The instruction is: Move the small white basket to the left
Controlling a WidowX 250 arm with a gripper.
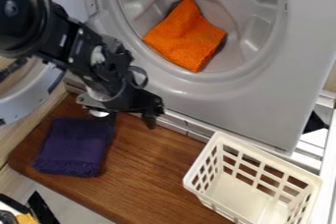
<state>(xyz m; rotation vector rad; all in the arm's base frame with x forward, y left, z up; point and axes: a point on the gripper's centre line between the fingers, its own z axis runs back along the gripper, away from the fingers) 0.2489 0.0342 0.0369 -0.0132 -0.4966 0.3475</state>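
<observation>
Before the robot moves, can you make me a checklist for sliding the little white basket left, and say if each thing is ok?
1. Basket standing upright: ok, its open top faces up.
2. Fingers apart, ready to grab: ok.
3. Fingers at the basket's rim: not ok, they hang nearer the purple cloth.
4. Fingers not touching the purple cloth: cannot tell, neither a gap nor contact shows clearly.
5. Room on the left: ok, bare wooden board lies between basket and purple cloth.
6. Basket already on the left: not ok, it sits at the board's right end.
</observation>
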